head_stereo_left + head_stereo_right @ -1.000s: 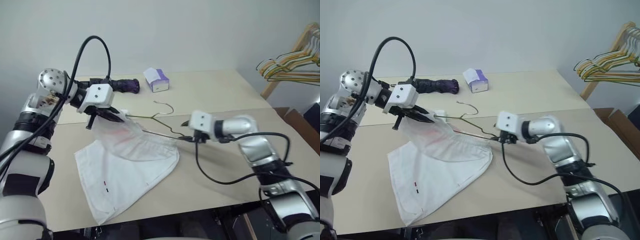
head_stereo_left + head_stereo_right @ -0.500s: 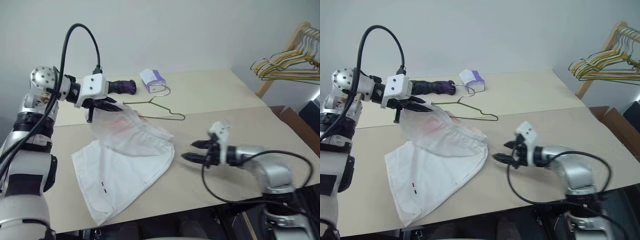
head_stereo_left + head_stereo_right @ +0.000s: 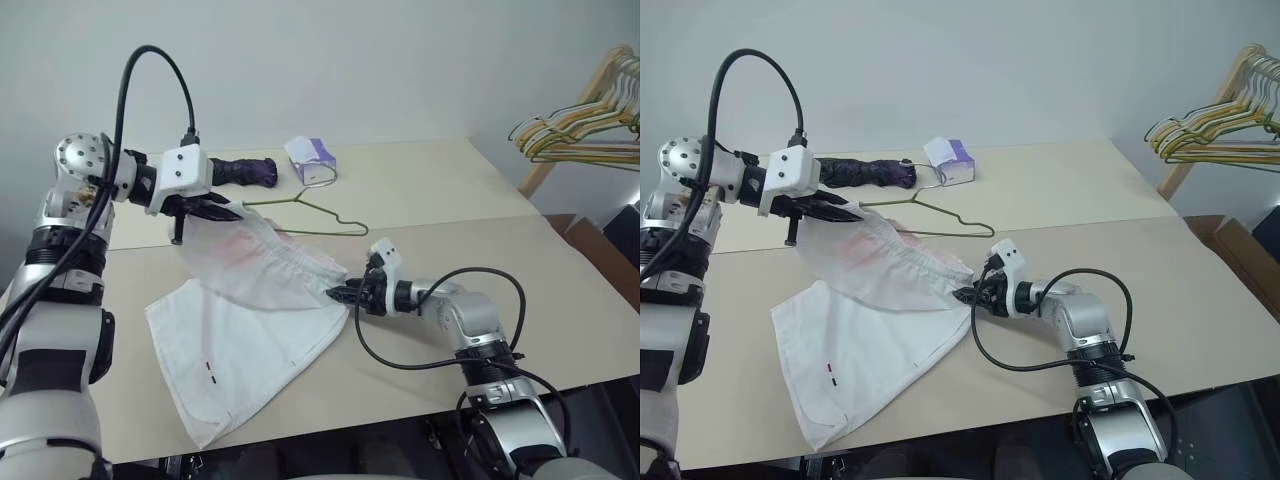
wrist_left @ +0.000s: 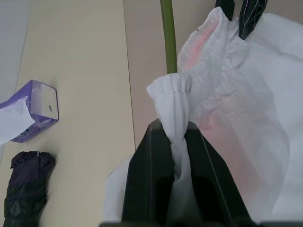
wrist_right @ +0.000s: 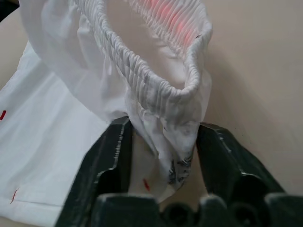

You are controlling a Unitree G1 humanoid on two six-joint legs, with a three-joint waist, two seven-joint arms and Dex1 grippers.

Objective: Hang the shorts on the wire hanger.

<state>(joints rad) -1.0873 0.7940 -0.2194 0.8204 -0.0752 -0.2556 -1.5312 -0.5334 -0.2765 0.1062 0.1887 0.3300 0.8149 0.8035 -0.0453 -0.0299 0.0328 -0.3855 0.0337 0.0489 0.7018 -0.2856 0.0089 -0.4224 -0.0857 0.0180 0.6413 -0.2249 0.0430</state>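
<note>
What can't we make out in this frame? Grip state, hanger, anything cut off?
- Right gripper: right wrist view shows the shorts waistband between its fingers; whether they have clamped is unclear.
- Wire hanger: its near end, at the left gripper, is hidden by bunched waistband, head views.
- Dark bundle beside the tissue box: partly behind the left gripper; kind unclear.
- Hanger bunch: cut off by the edge.

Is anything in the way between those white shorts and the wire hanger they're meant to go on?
Nothing visible. The shorts and the wire hanger already meet at the left gripper, which pinches the waistband; the tissue box and dark bundle lie behind them.
</note>
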